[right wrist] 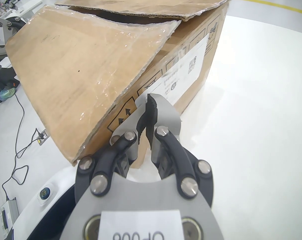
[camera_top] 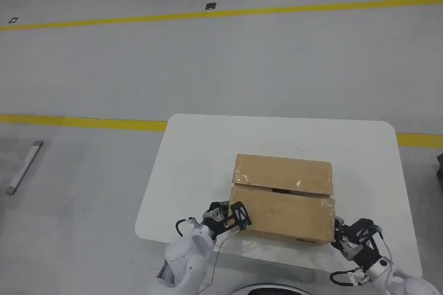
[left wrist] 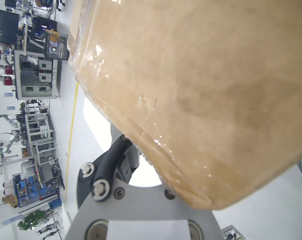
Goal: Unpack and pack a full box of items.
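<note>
Your right claw (right wrist: 149, 106) is clenched on nothing, its toothed pads (right wrist: 151, 116) pressed together at the tips. It sits just beside the near right corner of the brown cardboard box (camera_top: 284, 195), in front of that end wall. Your left claw (camera_top: 236, 216) is at the box's near left corner, up against the cardboard. Its wrist camera has the taped flap right across it, so you cannot tell whether that claw is released or grasping.

You will find the box on the white round-cornered table (camera_top: 207, 147), towards the near edge and right of centre, long side running left to right. Its near top flap (right wrist: 86, 58), glossy with clear tape, is tilted up. The far top flap (right wrist: 141, 3) lies roughly flat with a ragged edge, and a dark gap shows between the two. A white printed label (right wrist: 188, 68) is stuck on the right end wall.
</note>
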`<state>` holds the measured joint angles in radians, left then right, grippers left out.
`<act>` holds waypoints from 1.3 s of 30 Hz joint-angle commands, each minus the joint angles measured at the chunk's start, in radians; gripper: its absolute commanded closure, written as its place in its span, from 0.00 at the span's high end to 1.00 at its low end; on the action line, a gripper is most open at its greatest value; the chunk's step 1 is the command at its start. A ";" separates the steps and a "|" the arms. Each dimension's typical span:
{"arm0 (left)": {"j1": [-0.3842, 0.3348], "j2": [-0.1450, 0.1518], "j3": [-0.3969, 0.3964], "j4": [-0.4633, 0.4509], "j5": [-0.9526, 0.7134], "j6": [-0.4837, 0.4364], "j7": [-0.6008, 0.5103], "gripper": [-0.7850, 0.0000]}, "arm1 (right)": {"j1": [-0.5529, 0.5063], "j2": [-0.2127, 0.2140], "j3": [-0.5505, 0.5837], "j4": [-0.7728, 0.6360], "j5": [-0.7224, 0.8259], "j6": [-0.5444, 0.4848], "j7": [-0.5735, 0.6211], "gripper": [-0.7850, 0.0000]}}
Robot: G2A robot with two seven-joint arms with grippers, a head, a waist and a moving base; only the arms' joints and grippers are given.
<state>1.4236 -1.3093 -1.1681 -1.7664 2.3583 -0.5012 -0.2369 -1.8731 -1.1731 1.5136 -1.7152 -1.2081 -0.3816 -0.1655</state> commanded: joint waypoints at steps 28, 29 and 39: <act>0.100 0.010 -0.189 -0.245 -0.230 0.067 -0.195 1.00 | -0.092 0.004 0.143 -0.084 0.094 0.080 -0.053 0.00; 0.092 0.010 -0.192 -0.261 -0.248 0.059 -0.206 1.00 | -0.091 0.004 0.145 -0.085 0.100 0.088 -0.053 0.00; -0.063 -0.003 -0.043 -0.320 -0.358 -0.116 -0.298 1.00 | -0.090 -0.002 0.151 -0.089 0.127 0.130 -0.054 0.00</act>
<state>1.3842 -1.3119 -1.2456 -2.0933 1.9803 -0.5913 -0.5315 -1.9610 -1.1750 1.6637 -1.8040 -1.0826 -0.2562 -0.2180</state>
